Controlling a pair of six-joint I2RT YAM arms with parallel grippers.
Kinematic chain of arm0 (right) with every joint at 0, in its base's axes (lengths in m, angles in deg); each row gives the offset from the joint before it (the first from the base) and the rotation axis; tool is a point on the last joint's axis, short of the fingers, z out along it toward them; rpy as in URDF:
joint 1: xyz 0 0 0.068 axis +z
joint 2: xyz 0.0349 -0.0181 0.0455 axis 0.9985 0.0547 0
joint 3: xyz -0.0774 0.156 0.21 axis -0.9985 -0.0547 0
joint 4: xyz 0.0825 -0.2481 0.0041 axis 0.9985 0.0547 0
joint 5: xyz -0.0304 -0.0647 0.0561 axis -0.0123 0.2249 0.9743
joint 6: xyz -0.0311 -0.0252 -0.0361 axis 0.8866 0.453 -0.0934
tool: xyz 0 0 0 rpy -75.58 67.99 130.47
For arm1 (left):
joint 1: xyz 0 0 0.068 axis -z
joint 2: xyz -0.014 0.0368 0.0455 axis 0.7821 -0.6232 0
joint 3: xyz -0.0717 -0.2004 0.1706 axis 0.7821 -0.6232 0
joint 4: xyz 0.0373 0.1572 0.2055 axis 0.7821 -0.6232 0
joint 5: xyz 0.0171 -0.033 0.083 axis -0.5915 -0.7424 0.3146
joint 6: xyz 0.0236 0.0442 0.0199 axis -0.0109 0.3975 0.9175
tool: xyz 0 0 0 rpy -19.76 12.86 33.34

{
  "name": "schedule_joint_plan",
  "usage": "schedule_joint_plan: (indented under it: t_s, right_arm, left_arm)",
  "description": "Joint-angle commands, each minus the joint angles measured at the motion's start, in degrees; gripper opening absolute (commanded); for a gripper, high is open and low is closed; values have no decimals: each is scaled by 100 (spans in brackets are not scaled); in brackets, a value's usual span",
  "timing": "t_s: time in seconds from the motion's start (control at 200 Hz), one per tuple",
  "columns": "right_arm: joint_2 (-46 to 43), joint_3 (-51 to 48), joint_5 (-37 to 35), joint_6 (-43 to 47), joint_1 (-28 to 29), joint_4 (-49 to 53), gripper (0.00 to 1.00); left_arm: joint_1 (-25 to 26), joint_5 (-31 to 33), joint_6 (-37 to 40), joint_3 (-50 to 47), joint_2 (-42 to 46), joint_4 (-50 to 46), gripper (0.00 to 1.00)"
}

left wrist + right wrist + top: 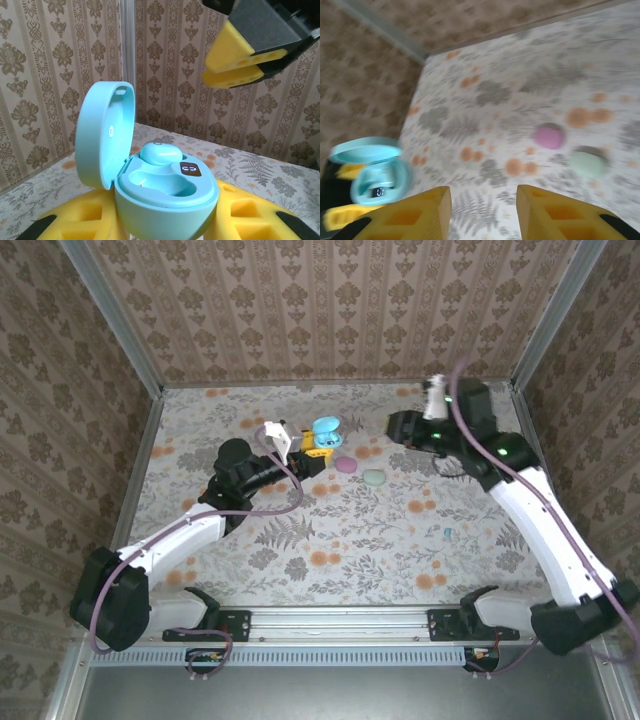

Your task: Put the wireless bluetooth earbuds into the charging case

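One mint-blue earbud sits seated in the far socket of the open charging case. In the left wrist view the near socket, at 6 o'clock of that bud, lies bare. A small lit display shows on the case's rim at 4 o'clock of the bud. The lid stands hinged up at 9 o'clock of the body.

The left gripper is clamped on the case. Its yellow fingers press the lower shell from both sides and hold it upright. From above we see this claw and the case at 12 o'clock of the table's middle.

The right gripper hangs at 3 o'clock of the case, apart from it. In its own wrist view its jaws stand apart with only bare table between them, so we see it holding and touching nothing. The left wrist view shows it at 1 o'clock above the case, its yellow fingers edge-on and looking close together.

A pink closed case lies on the floral table at 4 o'clock of the held case. A mint closed case lies just beside the pink one, again at 4 o'clock. A small teal object rests well apart at 4 o'clock of the table's middle, and we cannot tell what it is.
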Motion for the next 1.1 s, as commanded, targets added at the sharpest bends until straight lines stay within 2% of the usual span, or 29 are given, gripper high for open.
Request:
schedule_joint_plan:
  t_s: [0.0,0.175,0.335,0.505,0.83,0.93,1.095]
  right_arm:
    - [-368,-849,-377,-368,-842,833,43]
    - [-709,-2448,67,-581,-2107,987,45]
    - [-835,-3521,163,-692,-2674,723,44]
    - [-651,-3879,270,-626,-2931,506,46]
    - [-145,-3823,315,-195,-3233,380,49]
    - [174,-3769,713,-100,-3223,238,48]
    - [592,-3719,575,74,-3185,288,44]
  left_arm:
    - [-31,-173,-42,103,5,236,27]
    - [-38,-221,-22,100,13,232,27]
    - [-40,-192,5,87,74,193,27]
    - [-40,-155,20,63,137,152,27]
    - [-40,-28,22,9,242,55,27]
    - [-40,-12,28,-1,225,65,27]
    - [-40,7,24,9,207,52,27]
